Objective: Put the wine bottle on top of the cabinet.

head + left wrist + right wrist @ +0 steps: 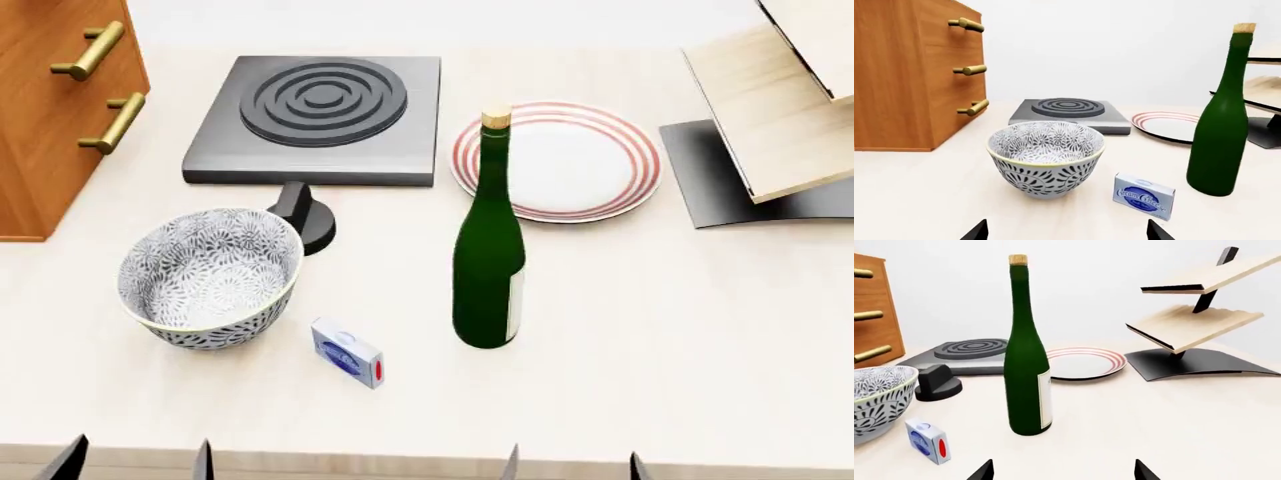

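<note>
The wine bottle (489, 270), dark green with a tan cork and pale label, stands upright mid-table; it also shows in the left wrist view (1223, 130) and the right wrist view (1026, 365). The orange-brown cabinet (47, 130) with brass handles stands at the far left, also in the left wrist view (907, 75). My left gripper (134, 462) is open and empty at the table's near edge, in front of the bowl. My right gripper (571, 465) is open and empty at the near edge, just right of the bottle and well short of it.
A patterned bowl (207, 275) and a small blue cream-cheese box (347, 352) sit near the front left. A grey hotplate (320, 115) with a black knob (304, 215), a red-rimmed plate (561, 160) and a pale wooden rack (781, 110) stand behind.
</note>
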Controlling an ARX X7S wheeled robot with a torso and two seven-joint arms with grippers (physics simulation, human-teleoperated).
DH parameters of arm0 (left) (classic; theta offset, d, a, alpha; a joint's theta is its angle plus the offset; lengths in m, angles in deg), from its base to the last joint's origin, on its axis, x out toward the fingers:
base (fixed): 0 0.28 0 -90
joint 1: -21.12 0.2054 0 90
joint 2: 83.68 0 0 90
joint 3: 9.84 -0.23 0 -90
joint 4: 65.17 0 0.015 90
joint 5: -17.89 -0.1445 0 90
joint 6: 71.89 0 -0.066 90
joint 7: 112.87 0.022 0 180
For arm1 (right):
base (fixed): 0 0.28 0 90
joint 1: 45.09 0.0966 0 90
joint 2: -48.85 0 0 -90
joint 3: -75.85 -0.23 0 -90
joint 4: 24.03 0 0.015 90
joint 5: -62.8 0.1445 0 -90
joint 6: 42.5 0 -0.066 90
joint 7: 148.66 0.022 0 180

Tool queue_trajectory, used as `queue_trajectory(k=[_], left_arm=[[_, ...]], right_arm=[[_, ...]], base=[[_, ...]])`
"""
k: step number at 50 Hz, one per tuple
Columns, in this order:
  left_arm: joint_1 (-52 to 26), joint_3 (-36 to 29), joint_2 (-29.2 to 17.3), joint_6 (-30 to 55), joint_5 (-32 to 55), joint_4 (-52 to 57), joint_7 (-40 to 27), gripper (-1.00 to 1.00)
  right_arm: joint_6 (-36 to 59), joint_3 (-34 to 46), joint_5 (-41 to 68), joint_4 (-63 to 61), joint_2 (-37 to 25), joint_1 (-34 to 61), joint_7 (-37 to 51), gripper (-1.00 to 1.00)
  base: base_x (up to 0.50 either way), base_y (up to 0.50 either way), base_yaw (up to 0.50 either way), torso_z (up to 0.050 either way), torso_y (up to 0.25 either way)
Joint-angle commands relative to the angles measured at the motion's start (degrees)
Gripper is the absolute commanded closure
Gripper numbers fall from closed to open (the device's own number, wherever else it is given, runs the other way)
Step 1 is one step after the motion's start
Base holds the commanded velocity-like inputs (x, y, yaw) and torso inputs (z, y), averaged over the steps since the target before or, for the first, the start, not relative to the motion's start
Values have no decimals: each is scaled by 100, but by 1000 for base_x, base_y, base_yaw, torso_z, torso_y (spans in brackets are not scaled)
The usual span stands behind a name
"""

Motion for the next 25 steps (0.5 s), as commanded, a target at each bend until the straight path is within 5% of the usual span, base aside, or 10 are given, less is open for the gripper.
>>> queue_trajectory(k=[1,25], left_arm=[[99,-150,-116,286,123,746,-80,-100],[8,-411,-415,1875,248,3443,-482,-100]], right_arm=[[222,23,72,-652,-86,-46,232,-100],[1389,308,-51,-2881,-421,18,551,-100]], base=[[0,0,0,0,0],[0,0,0,0,0]])
